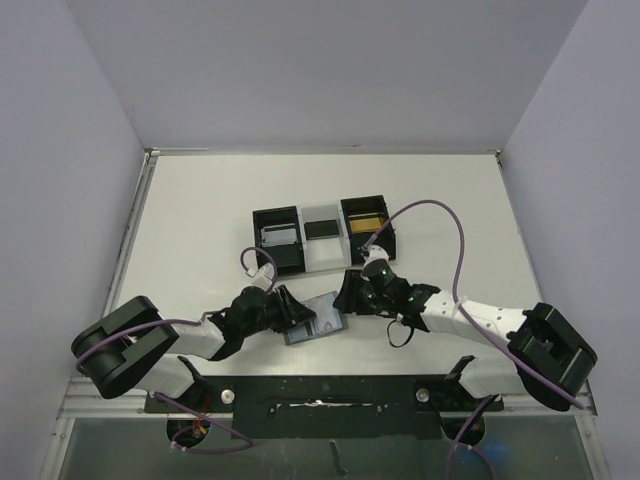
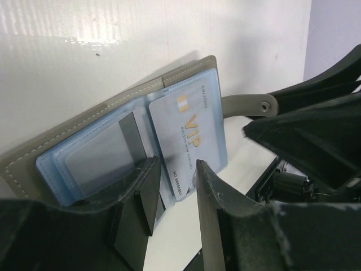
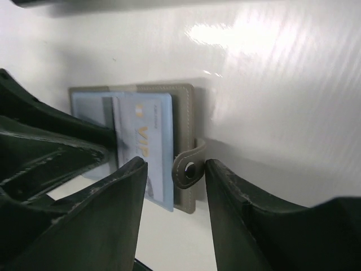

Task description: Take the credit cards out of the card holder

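The card holder [image 1: 318, 320] lies open, near-centre on the table [image 1: 200, 210]. Our left gripper [image 2: 176, 172] gapes over its edge; our right gripper [image 3: 176, 169] gapes astride the snap tab [image 3: 189, 164]. We judge it light and floppy; the stiff, slick VIP card [image 2: 189, 135] wants an edge pinch.

Grey card holder [image 1: 318, 319] lying open and flat on the table [image 1: 200, 200] near its front edge, pale stitching round the border, blue-tinted clear sleeves inside, snap tab [image 3: 189, 165] sticking out sideways, pale blue VIP card [image 2: 189, 132] tilted, tucked in its clear sleeve
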`<move>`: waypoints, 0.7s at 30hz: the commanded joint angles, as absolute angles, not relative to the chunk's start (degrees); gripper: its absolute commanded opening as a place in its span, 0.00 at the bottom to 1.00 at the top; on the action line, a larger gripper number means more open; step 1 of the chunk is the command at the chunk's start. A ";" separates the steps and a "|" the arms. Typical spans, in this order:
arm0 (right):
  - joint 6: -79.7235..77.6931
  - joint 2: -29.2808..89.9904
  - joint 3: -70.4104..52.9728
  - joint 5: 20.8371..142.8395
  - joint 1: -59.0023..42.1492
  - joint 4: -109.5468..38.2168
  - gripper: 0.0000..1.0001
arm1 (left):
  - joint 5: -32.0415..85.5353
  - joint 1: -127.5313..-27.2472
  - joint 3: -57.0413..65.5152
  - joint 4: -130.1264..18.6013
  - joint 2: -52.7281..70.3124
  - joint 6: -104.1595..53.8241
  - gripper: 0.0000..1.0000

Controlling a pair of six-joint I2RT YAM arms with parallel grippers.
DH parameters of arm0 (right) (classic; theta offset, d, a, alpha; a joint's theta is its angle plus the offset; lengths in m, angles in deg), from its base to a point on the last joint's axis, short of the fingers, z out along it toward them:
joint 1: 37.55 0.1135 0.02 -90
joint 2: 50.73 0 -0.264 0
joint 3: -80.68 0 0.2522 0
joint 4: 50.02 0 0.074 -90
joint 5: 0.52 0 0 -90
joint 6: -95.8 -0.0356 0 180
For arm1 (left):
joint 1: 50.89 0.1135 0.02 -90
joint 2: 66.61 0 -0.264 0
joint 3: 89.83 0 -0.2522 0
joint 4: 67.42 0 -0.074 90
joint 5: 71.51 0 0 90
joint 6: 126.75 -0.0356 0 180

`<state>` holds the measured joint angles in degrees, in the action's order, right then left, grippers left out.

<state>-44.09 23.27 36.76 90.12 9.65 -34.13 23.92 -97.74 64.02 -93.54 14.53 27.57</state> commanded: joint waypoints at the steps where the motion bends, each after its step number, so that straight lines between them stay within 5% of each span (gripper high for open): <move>1: -37.81 21.17 30.39 84.88 9.21 -33.49 0.45 | 20.97 -97.96 66.90 -96.81 13.36 27.50 0.32; 21: -47.11 33.74 35.99 82.74 9.96 -41.97 0.28 | 21.67 -97.99 66.65 -95.68 14.14 26.93 0.32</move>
<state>-46.25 32.91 36.02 80.22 9.47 -43.81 22.98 -97.78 66.56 -99.46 15.78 28.88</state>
